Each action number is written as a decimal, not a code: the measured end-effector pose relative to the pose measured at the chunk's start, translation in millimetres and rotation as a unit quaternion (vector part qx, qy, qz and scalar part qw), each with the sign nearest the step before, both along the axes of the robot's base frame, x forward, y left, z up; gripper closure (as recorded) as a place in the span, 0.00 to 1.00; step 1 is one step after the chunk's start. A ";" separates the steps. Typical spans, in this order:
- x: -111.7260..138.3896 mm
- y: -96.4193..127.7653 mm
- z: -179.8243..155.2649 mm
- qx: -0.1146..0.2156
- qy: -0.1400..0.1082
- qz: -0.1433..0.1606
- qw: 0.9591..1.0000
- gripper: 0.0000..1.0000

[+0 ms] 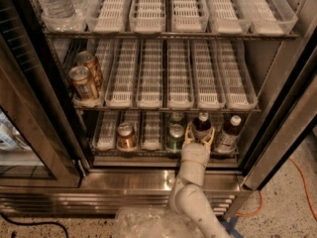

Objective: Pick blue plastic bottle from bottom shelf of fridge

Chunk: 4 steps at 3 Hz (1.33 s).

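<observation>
five cans (83,82), four bottles (229,133), one gripper (199,136) at the bottom shelf (151,133)

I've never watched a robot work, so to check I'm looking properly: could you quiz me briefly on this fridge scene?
1. True or false: the two cans on the middle shelf stand at its right end.
2. At which shelf is the gripper? A top, B middle, C bottom.
3. Fill in: the gripper is at a white-capped bottle; just left of that bottle stands a green ____.

Key
1. False: they stand at the left end.
2. C: it is at the bottom shelf.
3. can: the green can.
</observation>
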<state>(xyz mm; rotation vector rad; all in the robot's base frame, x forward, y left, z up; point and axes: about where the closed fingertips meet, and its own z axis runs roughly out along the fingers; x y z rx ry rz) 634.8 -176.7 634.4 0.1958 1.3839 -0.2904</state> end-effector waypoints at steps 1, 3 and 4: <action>-8.8 -4.1 -1.4 0.002 -0.007 -0.005 1.000 1.00; -38.3 -15.4 -6.7 0.006 -0.030 -0.013 0.999 1.00; -52.8 -9.3 11.4 -0.021 -0.054 0.006 0.998 1.00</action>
